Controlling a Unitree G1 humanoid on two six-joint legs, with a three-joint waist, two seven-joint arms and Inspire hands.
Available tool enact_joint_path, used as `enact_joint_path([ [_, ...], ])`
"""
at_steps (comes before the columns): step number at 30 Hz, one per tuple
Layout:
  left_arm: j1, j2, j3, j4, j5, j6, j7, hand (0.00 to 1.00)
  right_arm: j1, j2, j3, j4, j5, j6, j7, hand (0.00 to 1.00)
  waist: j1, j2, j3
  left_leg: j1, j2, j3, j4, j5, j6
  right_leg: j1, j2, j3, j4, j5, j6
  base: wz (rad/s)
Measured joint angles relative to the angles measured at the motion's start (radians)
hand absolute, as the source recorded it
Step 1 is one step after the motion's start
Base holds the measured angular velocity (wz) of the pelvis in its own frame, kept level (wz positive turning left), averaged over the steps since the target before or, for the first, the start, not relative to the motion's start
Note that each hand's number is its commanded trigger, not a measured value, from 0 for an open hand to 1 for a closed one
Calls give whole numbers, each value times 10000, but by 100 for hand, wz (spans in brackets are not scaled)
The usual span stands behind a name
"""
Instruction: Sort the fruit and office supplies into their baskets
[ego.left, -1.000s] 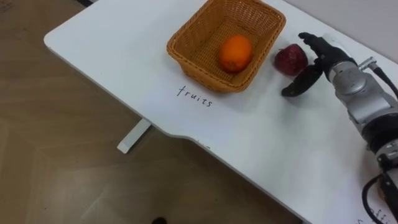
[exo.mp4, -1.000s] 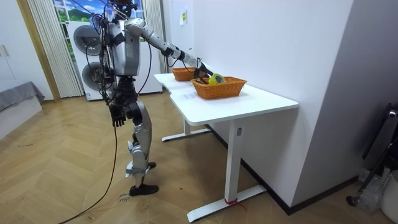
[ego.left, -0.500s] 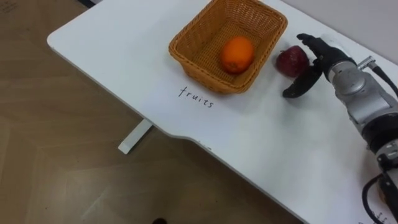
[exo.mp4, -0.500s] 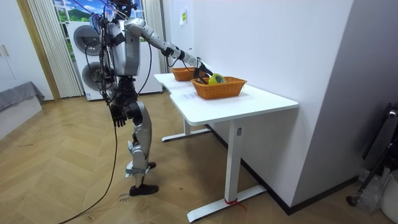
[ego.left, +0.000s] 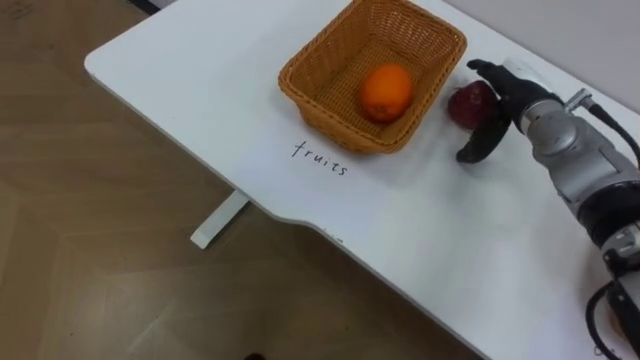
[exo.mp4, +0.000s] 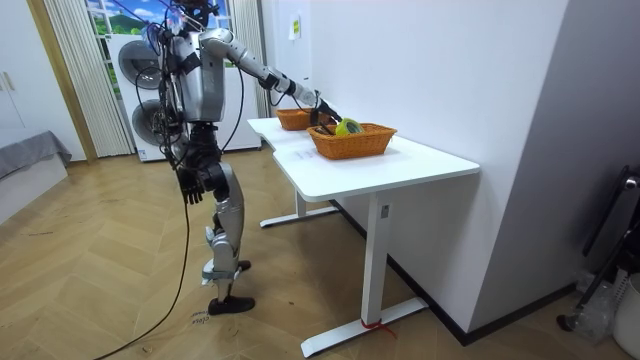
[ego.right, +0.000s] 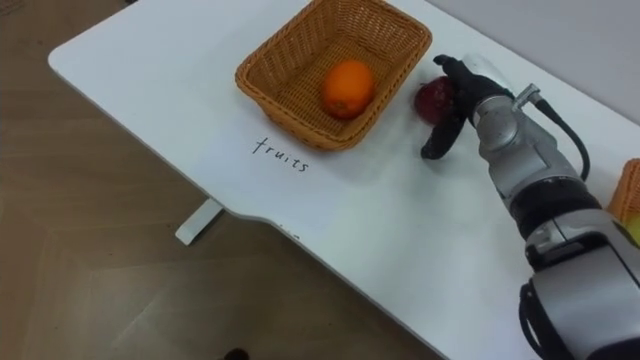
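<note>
We see the white counter (ego.left: 190, 85) with the handwritten word "fruits" (ego.left: 320, 158) on it, just in front of a wicker basket (ego.left: 330, 110). A second basket (exo.mp4: 352, 142) sits further along the counter, holding something yellow-green. Our right hand (ego.left: 497, 95) reaches out beside the first basket, fingers spread and arched over a dark red fruit (ego.left: 466, 104) that lies on the counter just outside the rim, thumb held apart. An orange (ego.left: 386, 91) lies inside the basket. Our left hand (exo.mp4: 187, 185) hangs by the hip.

Right hand (ego.left: 512, 95) at red apple (ego.left: 462, 104), beside wicker basket (ego.left: 340, 125)
</note>
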Motion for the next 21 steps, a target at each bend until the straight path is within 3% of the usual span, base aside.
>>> enact_joint_path([
  [3, -13, 24, 3, -9, 1, -1, -1, 0, -3, 0, 3, -1, -41, 0, 88, 0, 7, -52, 25, -14, -3, -3, -4, -1, 0, 0, 4, -24, -13, 0, 1, 0],
  [4, -26, 24, 2, -23, 2, -4, 0, 0, -3, 0, 4, -1, -74, 0, 102, 9, 7, -51, 34, -18, -6, -4, -8, -1, 0, -2, 4, -28, -23, 0, 1, 0],
  [5, -38, 25, 3, -42, 1, -13, 4, 0, -7, 0, 4, -10, -83, -1, 145, 100, 7, -49, 37, -23, -9, -6, -13, -1, 0, -5, 3, -33, -26, -1, 2, 0],
  [21, -40, 113, -15, -156, -16, -47, 13, 0, -8, -141, 294, 52, -242, -82, 267, 100, 33, -79, 64, 9, -29, -137, -169, 21, -36, 15, 41, -133, -178, -35, 1, 1],
])
